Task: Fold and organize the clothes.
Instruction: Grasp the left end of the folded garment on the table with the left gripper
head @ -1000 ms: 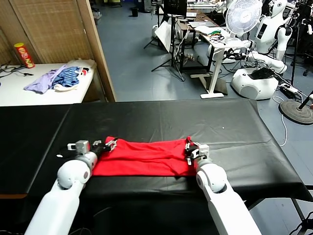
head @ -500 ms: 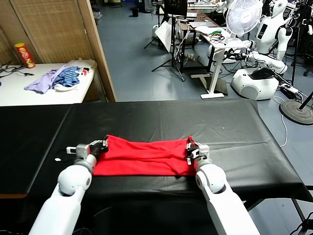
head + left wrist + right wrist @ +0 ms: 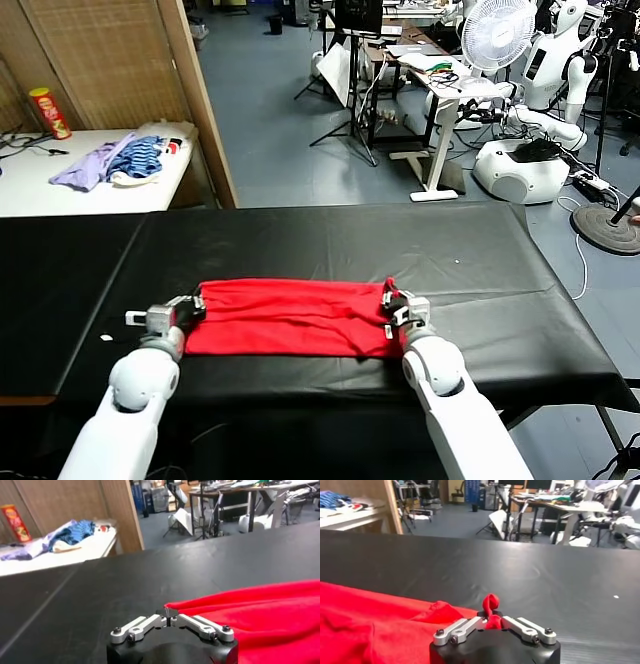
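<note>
Black table (image 3: 480, 260) fills the front, lab clutter behind. Red T-shirt (image 3: 290, 318) lies flat as a folded band across the near middle. Left gripper (image 3: 188, 309) at its left end, fingertips together on the shirt's corner. Right gripper (image 3: 392, 305) at its right end, pinching a tuft of red fabric. Lilac and blue striped garments (image 3: 115, 160) on the white side table (image 3: 60, 190), far left.
</note>
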Tool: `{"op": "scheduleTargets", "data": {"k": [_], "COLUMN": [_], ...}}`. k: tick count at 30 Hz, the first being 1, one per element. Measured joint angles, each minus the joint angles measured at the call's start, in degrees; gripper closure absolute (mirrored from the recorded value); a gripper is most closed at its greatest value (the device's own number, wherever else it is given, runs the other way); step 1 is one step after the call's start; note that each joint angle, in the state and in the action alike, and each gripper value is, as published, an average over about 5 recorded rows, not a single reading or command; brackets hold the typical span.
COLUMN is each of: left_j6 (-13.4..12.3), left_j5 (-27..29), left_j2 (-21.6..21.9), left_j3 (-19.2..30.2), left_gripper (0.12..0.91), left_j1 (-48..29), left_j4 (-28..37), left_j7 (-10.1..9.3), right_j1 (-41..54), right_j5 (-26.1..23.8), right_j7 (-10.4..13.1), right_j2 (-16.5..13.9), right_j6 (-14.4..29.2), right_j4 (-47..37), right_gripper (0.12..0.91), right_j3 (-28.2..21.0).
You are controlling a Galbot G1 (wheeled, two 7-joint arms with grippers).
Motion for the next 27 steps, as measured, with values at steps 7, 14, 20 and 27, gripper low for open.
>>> {"op": "scheduleTargets", "data": {"k": [7,14,20,27], "left_j6": [0.86,3.60,3.44,2.03], "left_j5": [-4.38,-12.55,-15.99,-15.04], "left_j2": [0.79,-0.48,-2.56,-4.00], "left_j3": [-2.95,-6.01,-6.70,-6.43], "left_gripper": [0.327,0.233,0.232,0.353], "left_j1": [2.37,6.59,9.92,10.25], "left_j4": [-3.79,-7.94,-8.12,-6.36], "left_j7": [0.11,-0.19,-0.01,0.77], "right_j1": [-2.54,-5.25,-7.61,-9.94], "right_j5": [2.15,3.74,4.10,3.37], "right_j7": [0.03,0.17,0.24,0.29], "right_j2": [-1.88,-2.53,-2.70,-2.93], "right_j6": [-0.47,-1.65,-2.28,-2.15], "right_j4": [4.81,10.70,15.99,20.05], "right_gripper": [0.279,0.228,0.227,0.227], "right_j3": [1.94,3.31,3.91,4.90]}}
